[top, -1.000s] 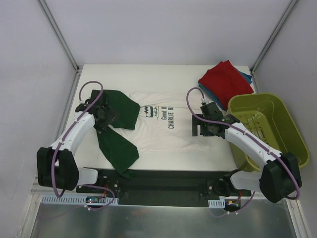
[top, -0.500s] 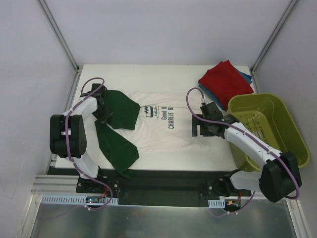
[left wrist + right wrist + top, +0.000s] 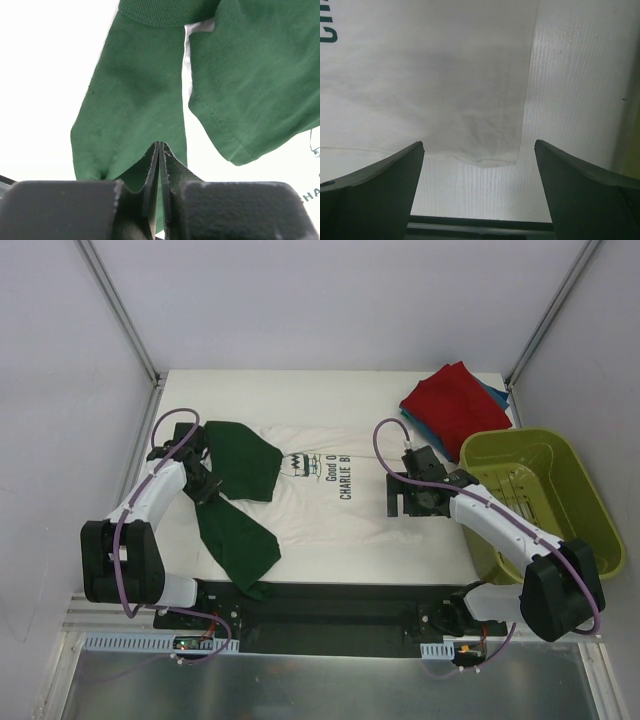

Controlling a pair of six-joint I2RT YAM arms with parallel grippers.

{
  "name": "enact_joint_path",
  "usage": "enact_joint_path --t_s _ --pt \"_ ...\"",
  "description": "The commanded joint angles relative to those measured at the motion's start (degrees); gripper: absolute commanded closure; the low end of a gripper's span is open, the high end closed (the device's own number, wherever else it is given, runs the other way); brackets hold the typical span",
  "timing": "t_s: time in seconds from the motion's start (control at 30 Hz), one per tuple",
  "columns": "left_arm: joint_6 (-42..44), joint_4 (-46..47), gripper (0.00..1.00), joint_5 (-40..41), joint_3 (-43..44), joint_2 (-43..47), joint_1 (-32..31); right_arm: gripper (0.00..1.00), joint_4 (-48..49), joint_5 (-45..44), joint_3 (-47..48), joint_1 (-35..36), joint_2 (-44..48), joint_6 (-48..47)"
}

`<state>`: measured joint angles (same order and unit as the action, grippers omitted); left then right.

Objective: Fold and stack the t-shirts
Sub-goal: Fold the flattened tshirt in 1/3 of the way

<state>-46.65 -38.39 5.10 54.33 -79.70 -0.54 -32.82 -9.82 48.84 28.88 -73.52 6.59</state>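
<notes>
A cream-white t-shirt (image 3: 320, 505) with dark green sleeves and black chest lettering lies flat across the table. My left gripper (image 3: 205, 485) is at its left end, shut above the near green sleeve (image 3: 130, 100), whose cloth lies smooth under the closed fingertips (image 3: 156, 150). The far sleeve (image 3: 250, 75) lies folded over the shirt's body. My right gripper (image 3: 400, 495) hangs wide open over the shirt's hem corner (image 3: 492, 150), with nothing between its fingers. A folded red t-shirt (image 3: 455, 405) lies on a teal-blue one (image 3: 500, 395) at the back right.
An olive-green plastic basket (image 3: 540, 490) stands along the right edge, close beside my right arm. The table's near edge and a black rail (image 3: 480, 222) run just under the right gripper. Grey walls close in the left, back and right.
My left gripper has closed above the near green sleeve, and the left arm's elbow has swung. The right arm has barely moved and stays open.
</notes>
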Motion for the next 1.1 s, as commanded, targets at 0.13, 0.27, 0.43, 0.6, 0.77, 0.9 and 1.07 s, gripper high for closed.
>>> enact_joint_path --t_s 0.13,0.27,0.43,0.6,0.77,0.9,1.07 --pt "1.56 -0.63 0.76 4.12 5.34 -6.33 0.18 0.03 -0.32 -0.02 0.38 0.29 0.74 0.09" --pt "2.26 1.04 0.66 4.66 10.79 -12.22 0.18 0.03 -0.49 -0.46 0.29 0.21 0.74 0.00" --pt "2.79 3.32 0.66 3.95 14.48 -17.67 0.18 0.03 -0.58 -0.99 0.55 0.21 0.13 -0.17" --pt "2.36 3.41 0.67 3.86 16.16 -23.12 0.18 0.03 -0.93 -1.42 0.73 0.21 -0.66 -0.52" --pt "2.01 3.76 0.77 3.34 15.72 -25.06 0.18 0.03 -0.84 -1.87 0.91 0.12 -0.93 -0.44" --pt "1.65 3.76 1.00 2.02 14.94 -21.83 0.18 0.03 -0.84 -1.78 1.08 0.21 -1.63 -0.52" --pt "0.25 3.68 1.00 2.37 11.16 -13.83 0.01 0.03 -0.84 -1.69 1.17 0.21 -1.81 -0.44"
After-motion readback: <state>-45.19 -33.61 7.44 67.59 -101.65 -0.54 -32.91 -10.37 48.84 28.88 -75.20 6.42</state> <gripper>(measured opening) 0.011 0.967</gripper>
